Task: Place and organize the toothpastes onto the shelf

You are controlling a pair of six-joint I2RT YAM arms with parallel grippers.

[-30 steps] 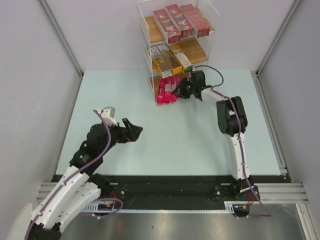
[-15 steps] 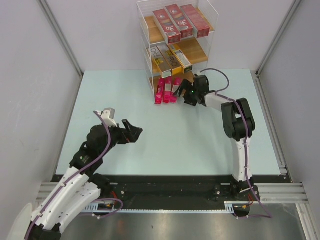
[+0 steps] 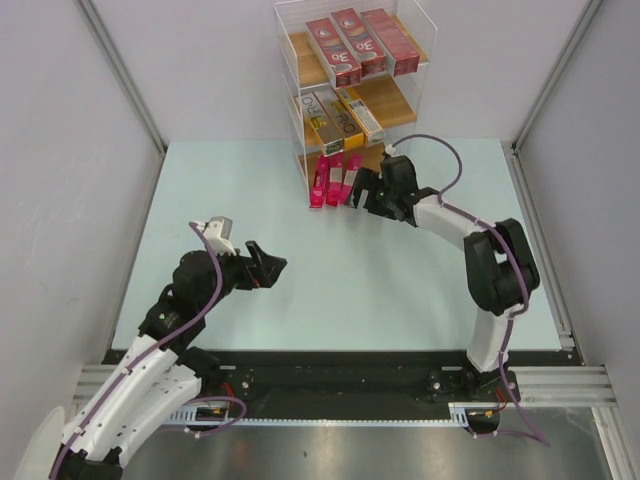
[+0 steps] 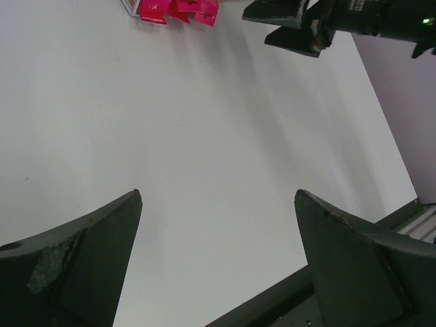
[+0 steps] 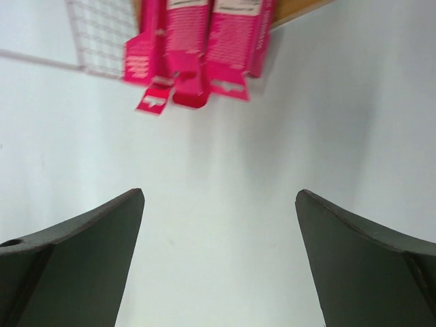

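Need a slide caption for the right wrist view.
Open right gripper facing three pink toothpastes protruding from the shelf.

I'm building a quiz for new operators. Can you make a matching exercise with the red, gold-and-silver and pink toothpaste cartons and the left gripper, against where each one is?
1. red cartons
2. gold and silver cartons
3. pink cartons
4. left gripper

a. bottom tier of the shelf
b. open, above the table
c. top tier
d. middle tier

Pairs: 1-c, 2-d, 3-a, 4-b
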